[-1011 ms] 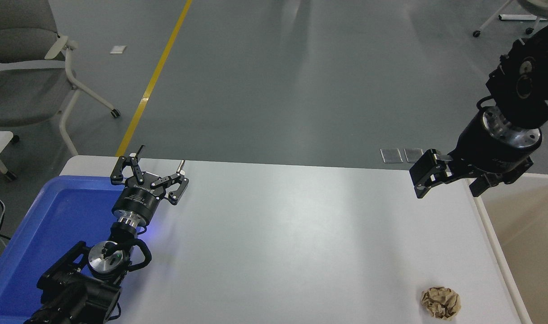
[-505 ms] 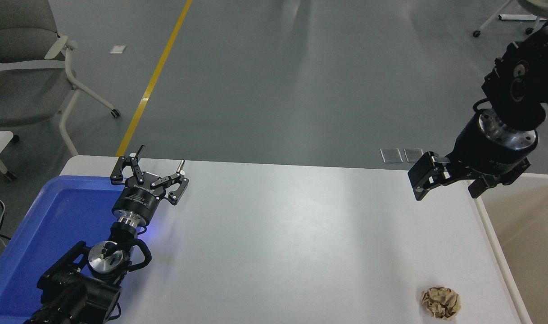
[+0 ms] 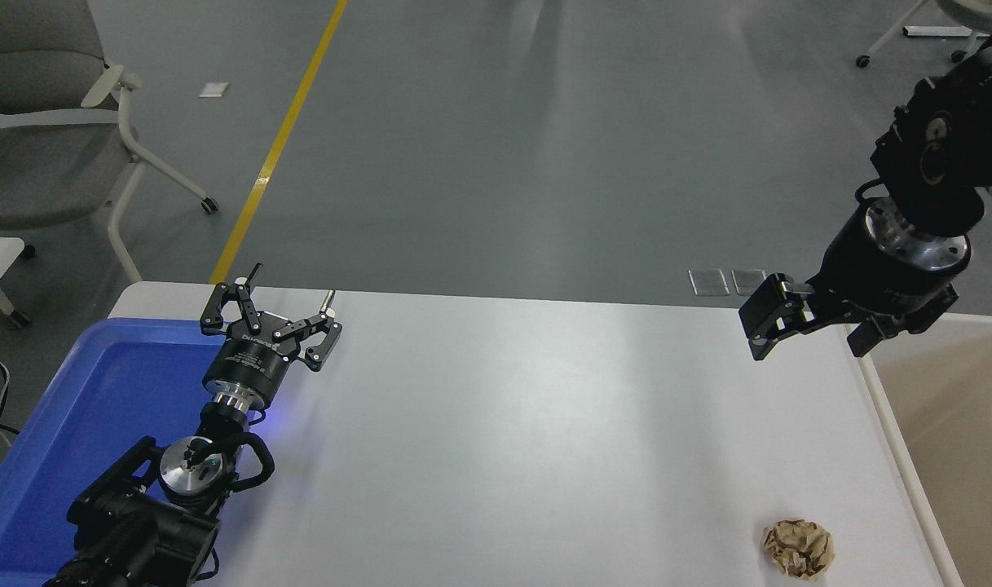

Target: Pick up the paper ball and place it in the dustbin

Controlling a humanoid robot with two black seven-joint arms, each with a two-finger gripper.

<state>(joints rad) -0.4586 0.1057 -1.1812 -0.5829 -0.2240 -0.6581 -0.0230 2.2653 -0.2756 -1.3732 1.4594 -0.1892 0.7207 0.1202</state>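
The tan-brown paper ball (image 3: 797, 549) lies on the white table (image 3: 504, 432) near its front right corner. The cream-beige dustbin (image 3: 895, 424) stands just off the table's right edge, only its left rim and part of its inside showing. My right gripper (image 3: 807, 341) hangs open and empty above the table's far right corner, well behind the ball and beside the dustbin's far end. My left gripper (image 3: 288, 295) is parked open at the far left, over the edge of the blue tray.
A bright blue shallow tray (image 3: 80, 424) sits at the table's left side under my left arm. A grey office chair (image 3: 47, 122) stands on the floor at the upper left. A yellow floor line (image 3: 279, 139) runs beyond the table.
My right arm has stayed in nearly the same place; its gripper stays open. The paper ball and the left arm have not moved.
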